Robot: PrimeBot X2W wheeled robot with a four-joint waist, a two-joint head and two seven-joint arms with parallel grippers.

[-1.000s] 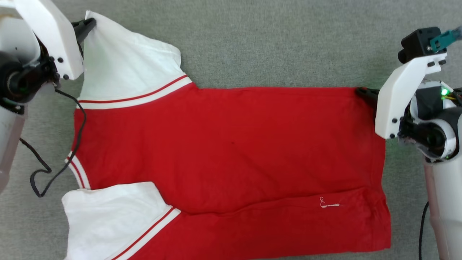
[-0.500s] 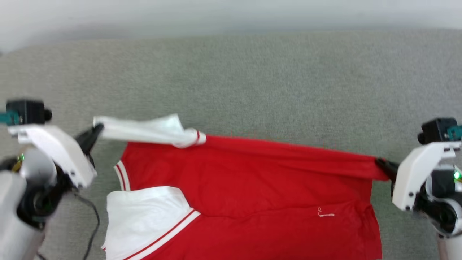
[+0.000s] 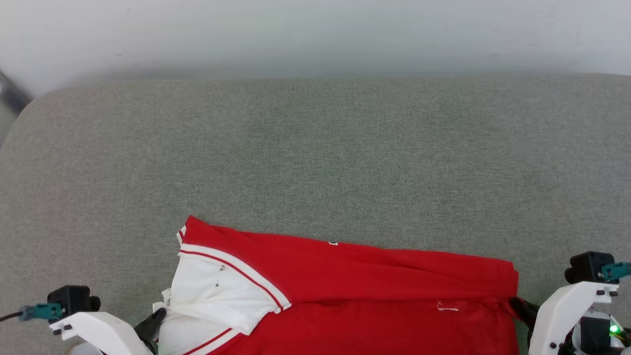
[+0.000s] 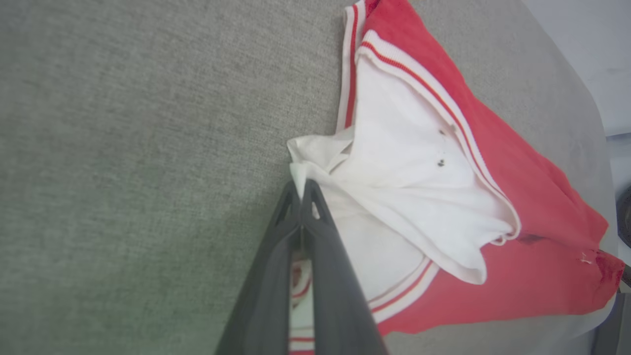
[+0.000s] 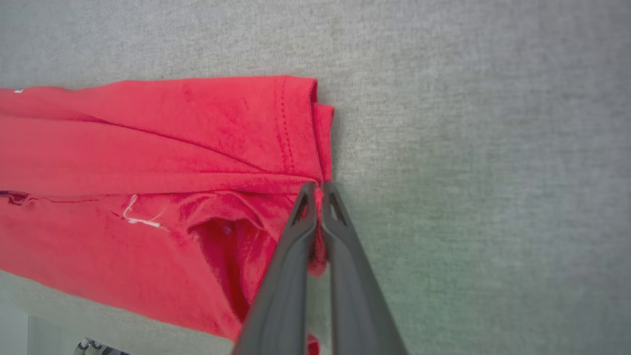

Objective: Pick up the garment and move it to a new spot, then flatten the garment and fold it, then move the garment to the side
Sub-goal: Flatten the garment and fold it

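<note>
The garment (image 3: 374,291) is a red jersey T-shirt with white, red-striped sleeves, lying folded lengthwise along the near edge of the grey cushion. My left gripper (image 3: 157,315) is shut on the white sleeve's corner at the lower left; in the left wrist view the left gripper (image 4: 300,187) pinches that white cloth (image 4: 394,167). My right gripper (image 3: 517,304) is shut on the red hem corner at the lower right. The right wrist view shows the right gripper (image 5: 319,188) clamped on the doubled red hem (image 5: 296,128). A small white hem mark (image 3: 446,308) faces up.
The grey fabric cushion (image 3: 315,158) stretches far behind the garment, bare up to its rounded back edge. A pale wall (image 3: 315,34) runs beyond it. The cushion's left corner (image 3: 19,118) curves away at the upper left.
Both grippers have drawn the garment's far edge back over toward me, doubling it lengthwise. The head camera has tilted up, so the cushion's back edge and wall now show.
</note>
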